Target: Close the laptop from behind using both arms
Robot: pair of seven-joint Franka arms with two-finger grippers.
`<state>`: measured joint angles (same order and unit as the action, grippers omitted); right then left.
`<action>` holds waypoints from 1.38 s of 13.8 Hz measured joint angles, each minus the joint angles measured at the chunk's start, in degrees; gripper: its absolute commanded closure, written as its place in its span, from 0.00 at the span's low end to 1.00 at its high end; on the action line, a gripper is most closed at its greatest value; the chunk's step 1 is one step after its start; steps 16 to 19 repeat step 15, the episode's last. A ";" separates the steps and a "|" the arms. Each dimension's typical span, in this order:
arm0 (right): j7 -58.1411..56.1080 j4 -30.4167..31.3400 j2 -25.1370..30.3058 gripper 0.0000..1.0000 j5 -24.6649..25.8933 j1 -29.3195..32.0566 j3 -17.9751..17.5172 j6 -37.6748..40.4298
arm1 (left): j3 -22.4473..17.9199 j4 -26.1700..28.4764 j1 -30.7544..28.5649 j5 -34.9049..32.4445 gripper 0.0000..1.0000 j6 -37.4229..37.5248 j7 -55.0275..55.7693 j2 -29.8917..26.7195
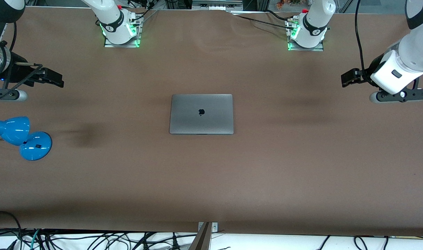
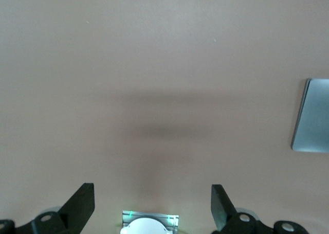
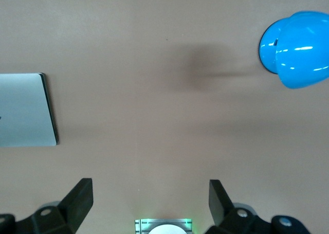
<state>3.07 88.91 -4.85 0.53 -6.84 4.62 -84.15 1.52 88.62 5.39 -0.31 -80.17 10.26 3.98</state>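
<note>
The grey laptop (image 1: 201, 114) lies shut and flat at the middle of the table, its dark apple logo facing up. Part of its lid shows in the left wrist view (image 2: 312, 115) and in the right wrist view (image 3: 24, 109). My left gripper (image 1: 348, 77) hangs open and empty high over the left arm's end of the table, well away from the laptop; in its wrist view (image 2: 152, 200) the fingers stand wide apart. My right gripper (image 1: 53, 77) hangs open and empty over the right arm's end, its fingers (image 3: 79, 197) wide apart.
A blue desk lamp (image 1: 20, 135) stands at the right arm's end of the table, nearer the front camera than my right gripper; it shows in the right wrist view (image 3: 295, 49). The arm bases (image 1: 121, 29) (image 1: 307, 33) glow green. Cables hang off the table's front edge.
</note>
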 measured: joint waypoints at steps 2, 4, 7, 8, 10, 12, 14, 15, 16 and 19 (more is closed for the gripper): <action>0.01 0.37 0.00 0.00 0.00 0.00 -0.01 -0.03 | -3.96 3.17 3.23 0.47 0.00 -1.04 -1.40 -2.46; 0.01 0.37 0.00 0.00 0.00 0.03 -0.14 -0.04 | -5.82 5.72 4.55 0.50 0.00 -2.15 -2.22 -4.46; 0.06 0.37 0.01 0.00 0.01 0.04 -1.12 -0.04 | -6.01 6.86 4.76 0.51 0.00 -2.91 -2.49 -5.43; 0.09 0.37 0.01 0.00 0.02 0.04 -1.29 -0.04 | -6.03 6.94 4.76 0.51 0.00 -3.04 -2.50 -5.45; 0.10 0.37 0.01 0.00 0.04 0.06 -1.32 -0.04 | -6.07 6.96 4.76 0.51 0.00 -3.09 -2.51 -5.46; 0.11 0.37 0.01 0.00 0.06 0.08 -1.32 -0.04 | -6.08 7.01 4.76 0.51 0.00 -3.09 -2.50 -5.46; 0.11 0.37 0.01 0.00 0.21 0.09 -1.32 -0.04 | -6.10 7.04 4.76 0.51 0.00 -3.09 -2.50 -5.46; 0.11 0.37 0.01 0.00 0.26 0.09 -1.32 -0.04 | -6.11 7.04 4.76 0.51 0.00 -3.09 -2.49 -5.46; 0.11 0.37 0.01 0.00 0.26 0.09 -1.32 -0.04 | -6.11 7.04 4.76 0.51 0.00 -3.09 -2.49 -5.46; 0.11 0.37 0.01 0.00 0.26 0.09 -1.32 -0.04 | -6.11 7.04 4.76 0.51 0.00 -3.09 -2.49 -5.46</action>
